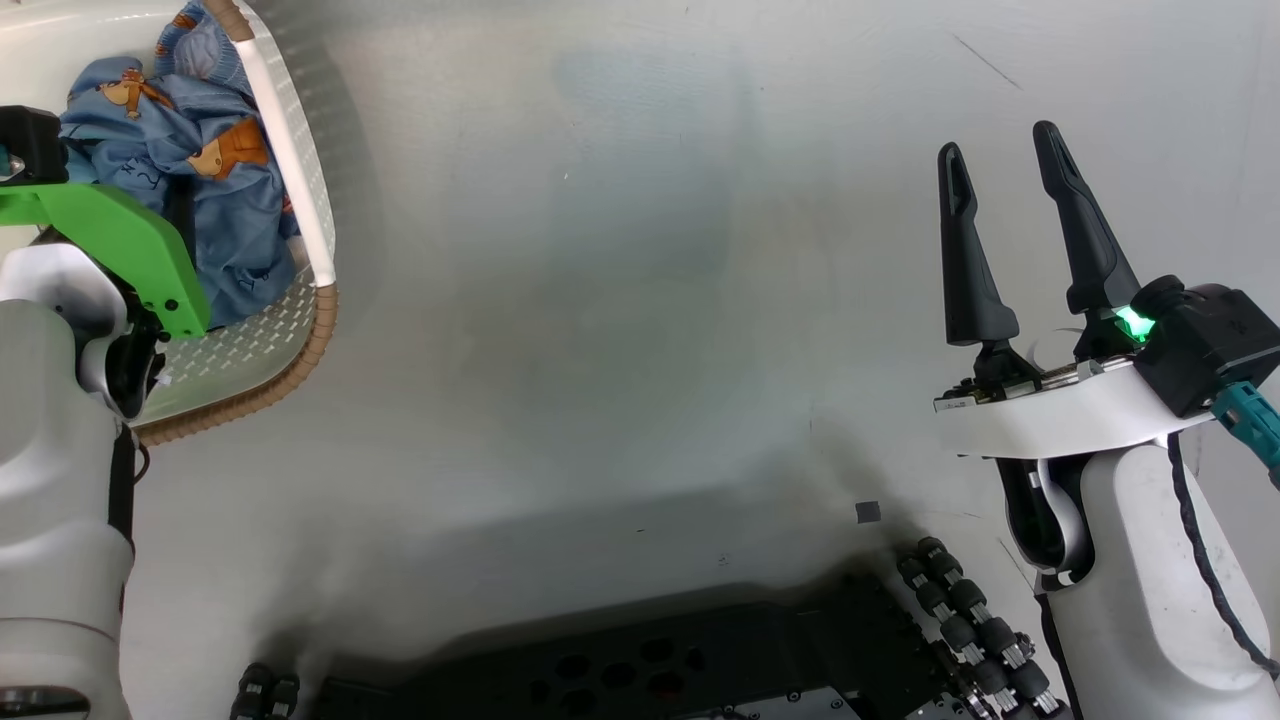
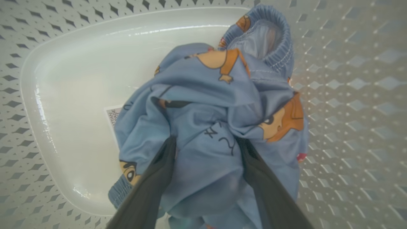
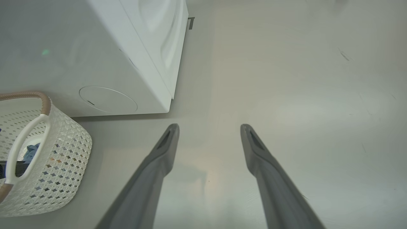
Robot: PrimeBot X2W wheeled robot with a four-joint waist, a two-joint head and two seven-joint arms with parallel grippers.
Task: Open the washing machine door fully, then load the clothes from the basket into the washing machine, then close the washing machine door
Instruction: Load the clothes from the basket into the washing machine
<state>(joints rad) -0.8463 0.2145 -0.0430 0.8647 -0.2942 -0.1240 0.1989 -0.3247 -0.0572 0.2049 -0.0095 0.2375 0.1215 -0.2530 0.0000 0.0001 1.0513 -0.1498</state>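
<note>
So, left end effector [image 2: 206,141] straddles the clothes [image 2: 222,95] in the basket [image 2: 63,95], spread to grab; right end effector [image 1: 998,140] idles, spread.

The clothes [image 2: 219,95] are a crumpled heap of light-blue fabric printed with orange-brown cartoon figures. An elastic waistband gapes at the heap's far end, and the heap lies on the glossy bottom of the basket [image 3: 60,159], partly covering a sticker [image 2: 111,116]. The basket is cream-white and perforated, with a brown woven-look rim and a side handle, and stands upright on the floor [image 3: 286,95] just beside the white, box-shaped washing machine [image 3: 105,57].
</note>
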